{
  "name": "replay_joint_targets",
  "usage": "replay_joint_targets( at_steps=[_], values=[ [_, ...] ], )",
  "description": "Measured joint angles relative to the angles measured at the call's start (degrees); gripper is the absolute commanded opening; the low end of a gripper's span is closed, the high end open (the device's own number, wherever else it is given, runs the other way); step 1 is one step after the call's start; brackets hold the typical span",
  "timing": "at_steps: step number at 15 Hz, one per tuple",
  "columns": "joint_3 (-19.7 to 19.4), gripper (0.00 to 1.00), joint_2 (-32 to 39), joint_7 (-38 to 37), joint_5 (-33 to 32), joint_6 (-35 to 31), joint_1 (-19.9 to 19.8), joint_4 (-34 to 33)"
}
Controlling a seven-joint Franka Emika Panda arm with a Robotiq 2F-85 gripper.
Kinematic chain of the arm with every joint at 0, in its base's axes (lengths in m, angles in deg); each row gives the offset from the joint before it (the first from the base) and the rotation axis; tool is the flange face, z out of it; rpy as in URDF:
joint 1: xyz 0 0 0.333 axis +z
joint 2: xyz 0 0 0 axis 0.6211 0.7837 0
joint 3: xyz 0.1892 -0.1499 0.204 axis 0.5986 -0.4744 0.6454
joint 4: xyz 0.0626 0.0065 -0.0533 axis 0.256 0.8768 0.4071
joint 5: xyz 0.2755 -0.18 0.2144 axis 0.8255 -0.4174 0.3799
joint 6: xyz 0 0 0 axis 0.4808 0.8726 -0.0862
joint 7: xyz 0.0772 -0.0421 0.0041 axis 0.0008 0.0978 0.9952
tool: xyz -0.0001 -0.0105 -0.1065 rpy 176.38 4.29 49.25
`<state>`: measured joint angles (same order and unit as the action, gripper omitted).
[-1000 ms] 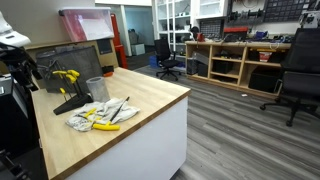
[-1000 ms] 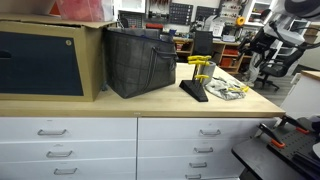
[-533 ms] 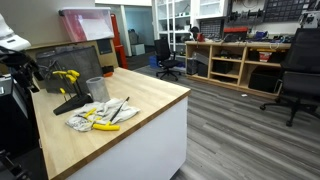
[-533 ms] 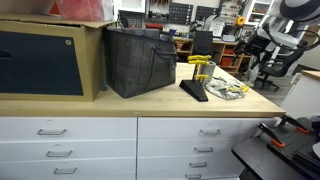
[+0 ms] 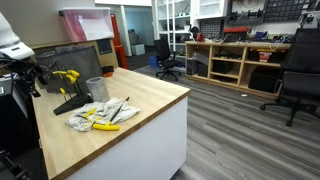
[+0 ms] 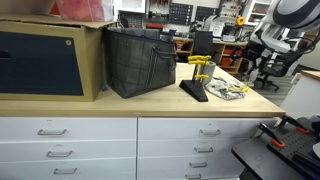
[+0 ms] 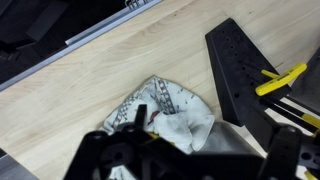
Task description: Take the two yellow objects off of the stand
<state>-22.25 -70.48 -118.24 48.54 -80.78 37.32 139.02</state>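
The stand (image 5: 68,101) is a dark slanted panel on the wooden table. It also shows in an exterior view (image 6: 193,90) and in the wrist view (image 7: 238,72). The yellow objects (image 5: 67,75) hang on its top; they appear in both exterior views (image 6: 200,62), and their yellow handles show in the wrist view (image 7: 281,79). My gripper (image 7: 190,165) is open and empty. It hovers above the table over the cloth, apart from the stand. In an exterior view it (image 5: 34,79) hangs just beside the stand.
A crumpled white cloth (image 7: 165,112) with longer yellow-handled tools (image 5: 103,125) lies beside the stand. A grey metal cup (image 5: 96,88) stands near it. A black bag (image 6: 140,62) and a dark cabinet box (image 6: 45,60) stand on the table. Office chairs stand on the floor.
The arm has shifted slightly above the table near the stand. The yellow objects and the stand have not moved.
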Motion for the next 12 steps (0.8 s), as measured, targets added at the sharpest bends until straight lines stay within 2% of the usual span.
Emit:
replay_joint_targets(
  at_steps=[5, 8, 12],
  values=[
    [1.59, 1.0, 9.54, -10.05, 1.21, -9.75, 1.89, -0.4],
    [2.93, 1.0, 14.35, -16.78, 2.47, -14.57, 5.01, -1.56],
    [3.43, 1.0, 19.63, -23.26, 4.9, -17.8, 9.21, -4.54]
  ],
)
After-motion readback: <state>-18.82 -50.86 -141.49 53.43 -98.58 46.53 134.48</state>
